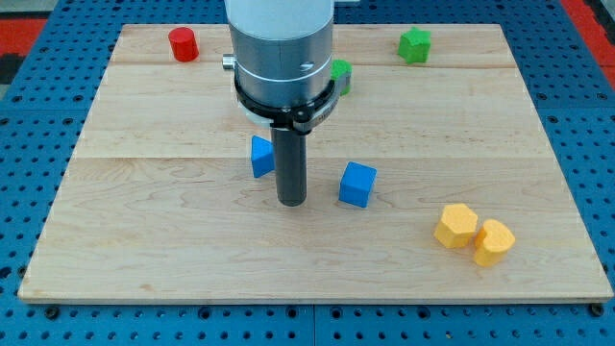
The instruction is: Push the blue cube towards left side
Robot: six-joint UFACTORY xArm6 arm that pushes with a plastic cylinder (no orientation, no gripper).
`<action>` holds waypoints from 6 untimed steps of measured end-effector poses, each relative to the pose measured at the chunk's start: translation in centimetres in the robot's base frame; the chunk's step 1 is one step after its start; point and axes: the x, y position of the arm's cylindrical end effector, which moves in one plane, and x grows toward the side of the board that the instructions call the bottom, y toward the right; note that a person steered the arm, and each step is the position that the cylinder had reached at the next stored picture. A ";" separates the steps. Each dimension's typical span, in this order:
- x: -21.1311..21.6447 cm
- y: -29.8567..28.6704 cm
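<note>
The blue cube [356, 184] sits near the middle of the wooden board [144, 221]. My tip [291, 202] rests on the board just to the cube's left, with a small gap between them. A second blue block [260, 157], angular in shape, lies right behind the rod on its left side, partly hidden by it.
A red cylinder [183, 44] stands at the view's top left. A green block [415, 45] is at the top right, and another green block [340, 75] is half hidden behind the arm. Two yellow blocks [455, 226] [493, 241] touch at the lower right.
</note>
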 end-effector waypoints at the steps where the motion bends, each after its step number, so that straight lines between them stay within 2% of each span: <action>1: 0.0 -0.1; 2: -0.9 0.9; 3: -3.7 0.3; 4: -7.1 2.9; 6: -7.6 15.2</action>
